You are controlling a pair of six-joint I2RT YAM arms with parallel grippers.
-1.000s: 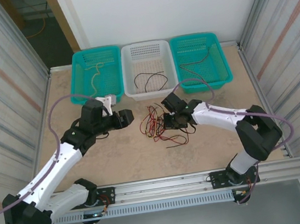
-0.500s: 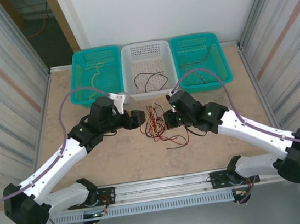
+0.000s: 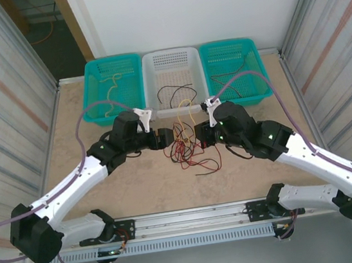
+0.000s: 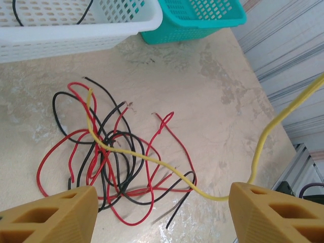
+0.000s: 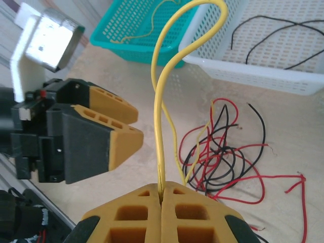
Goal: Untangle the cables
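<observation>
You're mid-pull on a single strand: your right gripper (image 5: 162, 196), in front of the white basket's (image 3: 150, 76) right corner, is pressed together on the yellow cable (image 5: 161, 101). That cable rises out of the seam between the fingers, arches over towards the white basket and drops back into the tangle (image 3: 188, 149). The tangle lies on the table (image 3: 170, 184) just in front of the white basket. The yellow's lower run threads straight through the red and black loops there, so it isn't free yet. Your left gripper (image 4: 162, 212) sits in front of the basket's left corner with its fingers spread wide and nothing between them, and the yellow strand runs close past one finger. As I read it, the next move calls for that open gripper to come down and pin the red-and-black bundle while the right one draws the yellow up and away slowly. Pull fast and the whole knot likely lifts with it. On the count, there's one yellow cable in the pile, and the reds and blacks are too interlaced to number, a few of each at a guess. There are three baskets: the white one holds black wire, and the left teal basket (image 3: 91, 91) and the right teal basket (image 3: 257, 69) flank it, each with a wire inside.
</observation>
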